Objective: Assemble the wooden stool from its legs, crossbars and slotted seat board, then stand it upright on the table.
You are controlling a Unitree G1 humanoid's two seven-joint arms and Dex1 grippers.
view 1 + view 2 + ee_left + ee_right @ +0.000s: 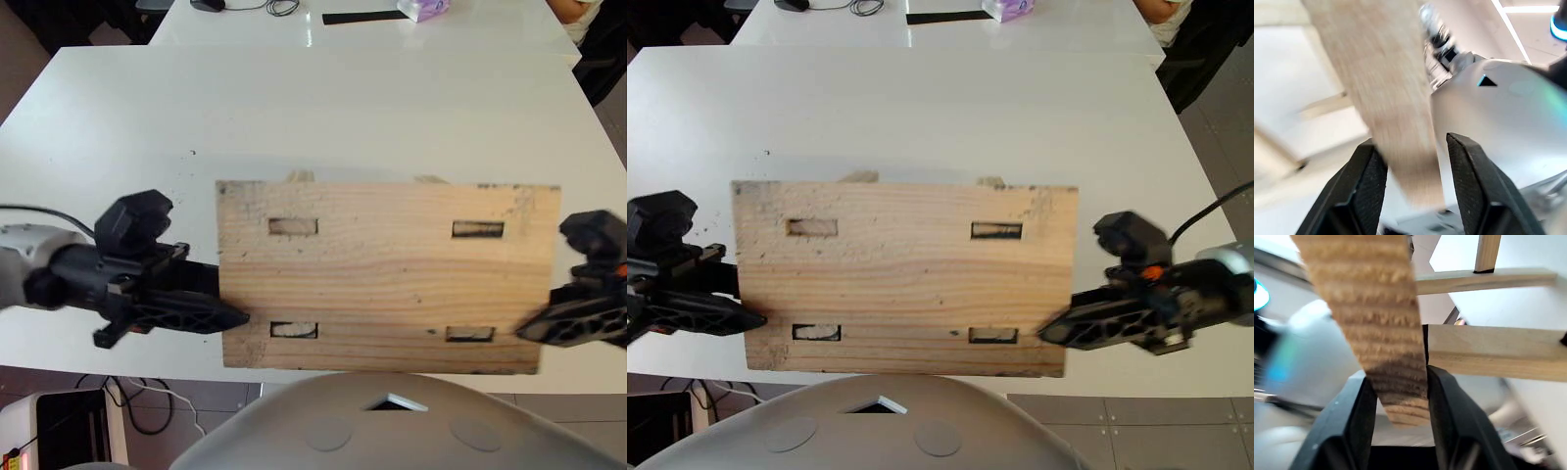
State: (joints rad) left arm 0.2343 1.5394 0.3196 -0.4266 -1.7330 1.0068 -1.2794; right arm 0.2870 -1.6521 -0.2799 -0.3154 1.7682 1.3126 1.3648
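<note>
The slotted seat board (392,274), pale wood with several rectangular slots, lies flat and level over the white table (294,108), near its front edge. Two leg ends (299,176) peek out past its far edge. My left gripper (230,318) is shut on the board's left edge, and the left wrist view shows its fingers (1366,171) astride the plank. My right gripper (1053,333) is shut on the board's right edge; in the right wrist view its pads (1442,387) press both faces of the board (1376,323). Under the board a leg and crossbars (1488,352) are joined.
The table stretches far beyond the board, bare and white. A second table (470,29) stands behind it with a black strip (362,18), a purple packet (423,9) and a cable. The table's front edge runs just under the board.
</note>
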